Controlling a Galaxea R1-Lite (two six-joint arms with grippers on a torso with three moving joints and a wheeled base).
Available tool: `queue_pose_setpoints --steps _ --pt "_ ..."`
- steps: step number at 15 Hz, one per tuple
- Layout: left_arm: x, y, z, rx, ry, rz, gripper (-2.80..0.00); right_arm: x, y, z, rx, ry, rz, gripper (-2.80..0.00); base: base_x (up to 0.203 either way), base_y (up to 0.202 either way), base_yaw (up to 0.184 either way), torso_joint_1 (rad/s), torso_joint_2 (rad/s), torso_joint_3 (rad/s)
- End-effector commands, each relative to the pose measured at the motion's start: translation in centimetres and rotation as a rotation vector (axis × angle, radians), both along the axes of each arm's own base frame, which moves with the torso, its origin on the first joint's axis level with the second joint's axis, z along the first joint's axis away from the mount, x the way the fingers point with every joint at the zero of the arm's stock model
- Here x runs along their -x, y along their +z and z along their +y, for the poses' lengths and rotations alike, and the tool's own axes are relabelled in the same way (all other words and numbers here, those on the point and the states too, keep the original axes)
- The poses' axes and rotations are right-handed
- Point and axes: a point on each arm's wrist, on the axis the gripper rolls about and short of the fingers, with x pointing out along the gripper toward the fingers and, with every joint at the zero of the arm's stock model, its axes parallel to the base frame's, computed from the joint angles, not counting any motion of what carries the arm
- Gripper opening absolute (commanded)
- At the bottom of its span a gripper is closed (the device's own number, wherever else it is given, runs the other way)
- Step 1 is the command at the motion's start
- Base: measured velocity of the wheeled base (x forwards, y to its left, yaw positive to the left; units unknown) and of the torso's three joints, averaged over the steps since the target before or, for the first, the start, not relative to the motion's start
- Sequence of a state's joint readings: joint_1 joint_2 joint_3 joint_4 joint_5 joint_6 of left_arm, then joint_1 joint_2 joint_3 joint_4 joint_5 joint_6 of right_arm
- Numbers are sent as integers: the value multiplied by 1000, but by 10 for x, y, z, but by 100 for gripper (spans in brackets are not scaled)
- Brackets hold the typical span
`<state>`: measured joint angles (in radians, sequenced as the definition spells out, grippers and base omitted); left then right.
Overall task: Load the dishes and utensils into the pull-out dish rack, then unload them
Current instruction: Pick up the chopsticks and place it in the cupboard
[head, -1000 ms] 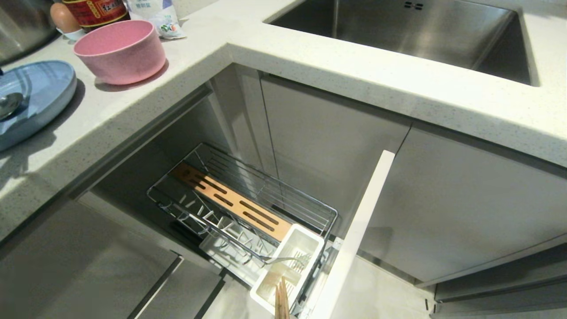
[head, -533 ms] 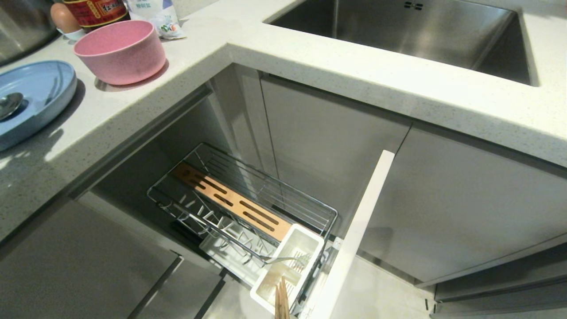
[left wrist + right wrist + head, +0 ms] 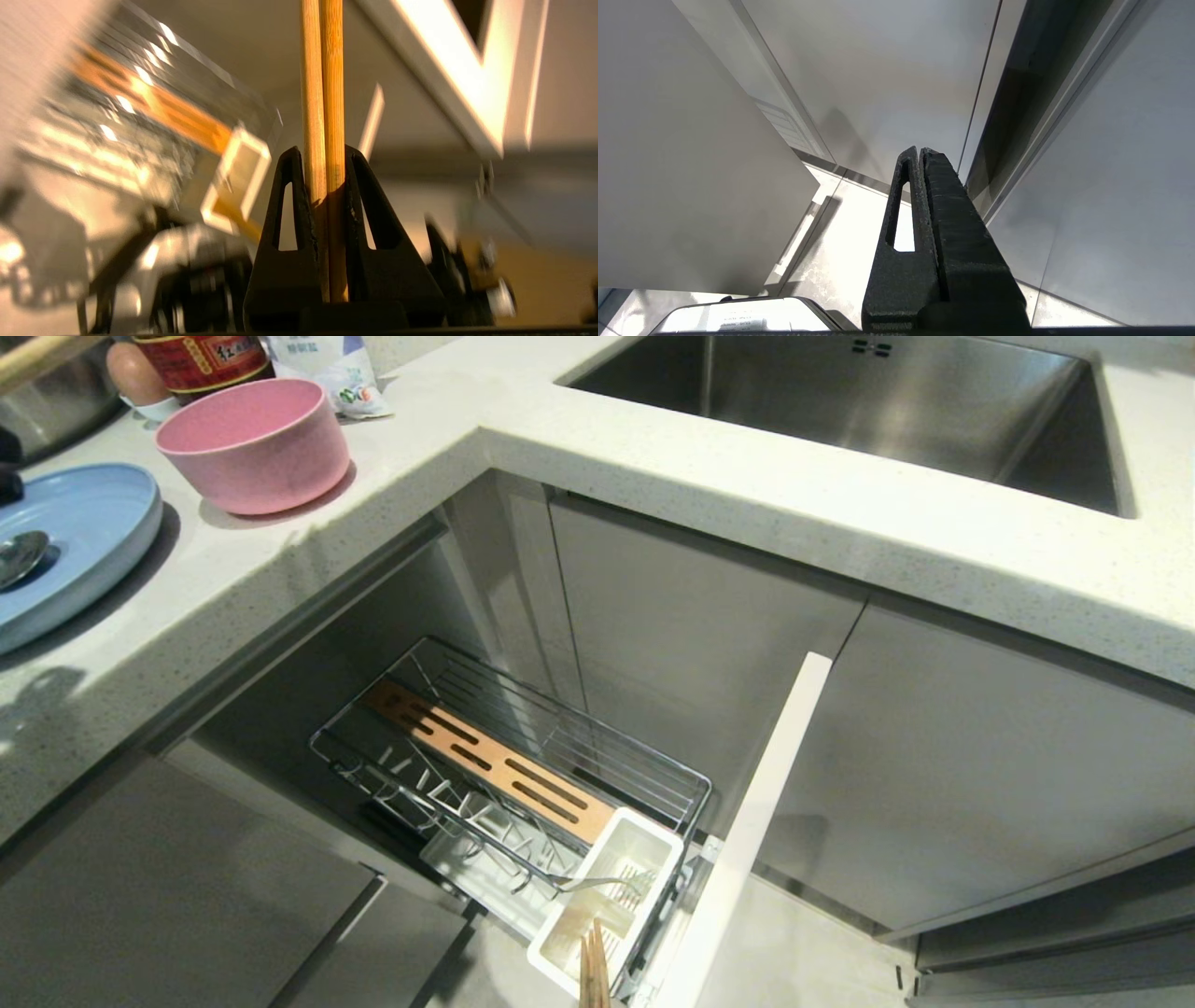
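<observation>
Counts: 1 pink bowl, 1 light-blue plate w/ 1 spoon on it. 1 pull-out dish rack w/ 1 wooden strip & 1 white cutlery caddy. 1 fork in the caddy. Chopsticks: 2 seen in left wrist view, 2 more by the caddy. 1 egg, 1 sink.

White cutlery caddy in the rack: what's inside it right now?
The white cutlery caddy holds a fork and wooden chopsticks. Its walls hide the bottom of the compartments.
</observation>
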<state>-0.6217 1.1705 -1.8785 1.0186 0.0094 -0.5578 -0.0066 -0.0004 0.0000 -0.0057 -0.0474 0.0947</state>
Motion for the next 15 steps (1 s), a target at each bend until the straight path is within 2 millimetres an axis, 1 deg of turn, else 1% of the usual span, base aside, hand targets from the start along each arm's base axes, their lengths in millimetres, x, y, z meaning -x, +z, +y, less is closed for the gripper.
queue_pose_setpoints --steps 1,3,8,9,12,15 --pt "-5 -9 -10 -34 -128 107 -280 0 0 0 0 0 -4 -280 0 0 0 0 0 0" --pt "-11 -17 -17 -88 -183 180 -280 0 0 0 0 0 -3 -280 0 0 0 0 0 0" --pt "-27 -49 -30 -394 -294 328 -280 0 0 0 0 0 -4 -280 0 0 0 0 0 0" --pt "-28 -54 -31 -435 -315 345 -280 0 0 0 0 0 -4 -280 0 0 0 0 0 0" --pt "-38 -79 -39 -593 -415 392 -280 0 0 0 0 -1 -4 -280 0 0 0 0 0 0" --pt "-46 -98 -46 -696 -498 423 -280 0 0 0 0 0 -5 -280 0 0 0 0 0 0"
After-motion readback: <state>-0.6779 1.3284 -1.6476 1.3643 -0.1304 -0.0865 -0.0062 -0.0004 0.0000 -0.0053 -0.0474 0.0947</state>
